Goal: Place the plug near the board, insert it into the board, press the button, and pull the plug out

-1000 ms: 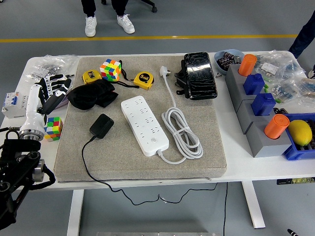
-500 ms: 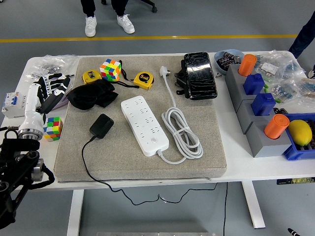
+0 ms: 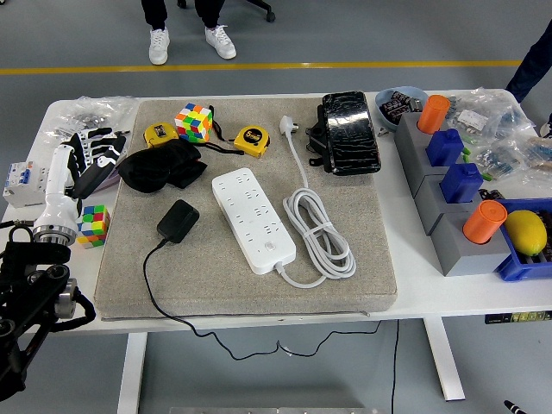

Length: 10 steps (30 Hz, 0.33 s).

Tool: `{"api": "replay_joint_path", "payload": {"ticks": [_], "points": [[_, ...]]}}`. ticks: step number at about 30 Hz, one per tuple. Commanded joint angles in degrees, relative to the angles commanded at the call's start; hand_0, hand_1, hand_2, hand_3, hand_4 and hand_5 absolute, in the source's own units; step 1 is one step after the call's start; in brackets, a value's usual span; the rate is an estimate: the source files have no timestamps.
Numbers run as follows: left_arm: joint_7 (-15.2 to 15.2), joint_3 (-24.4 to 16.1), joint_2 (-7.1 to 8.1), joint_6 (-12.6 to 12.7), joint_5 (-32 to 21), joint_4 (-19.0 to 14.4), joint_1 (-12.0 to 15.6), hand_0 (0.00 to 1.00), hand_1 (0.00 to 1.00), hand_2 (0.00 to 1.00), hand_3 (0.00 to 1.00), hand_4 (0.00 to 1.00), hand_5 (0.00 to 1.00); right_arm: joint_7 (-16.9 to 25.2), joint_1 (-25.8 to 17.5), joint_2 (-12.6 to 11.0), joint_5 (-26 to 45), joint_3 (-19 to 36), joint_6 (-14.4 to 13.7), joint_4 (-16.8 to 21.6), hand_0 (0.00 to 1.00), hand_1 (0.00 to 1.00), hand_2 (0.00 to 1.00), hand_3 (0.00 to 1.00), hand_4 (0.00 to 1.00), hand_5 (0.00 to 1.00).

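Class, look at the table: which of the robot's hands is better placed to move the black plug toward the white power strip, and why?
The left. The left hand hovers over the table's left side, near the black plug, which lies left of the power strip. The right hand is out of view.

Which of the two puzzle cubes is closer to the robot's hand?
The puzzle cube on the bare table at the left, just off the grey mat, lies right beside the left hand. The other cube sits farther back on the mat.
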Motion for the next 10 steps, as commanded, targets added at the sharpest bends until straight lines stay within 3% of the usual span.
{"api": "replay_joint_path", "payload": {"ticks": [10], "points": [[-0.1, 0.4, 0.28, -0.1, -1.1, -0.3, -0.3, 0.598, 0.646, 0.634, 0.666, 0.883, 0.548, 0.0, 0.7, -0.3, 0.3, -1.4, 0.0, 0.0, 0.572, 0.641, 0.606, 0.537, 0.916, 0.475]]}}
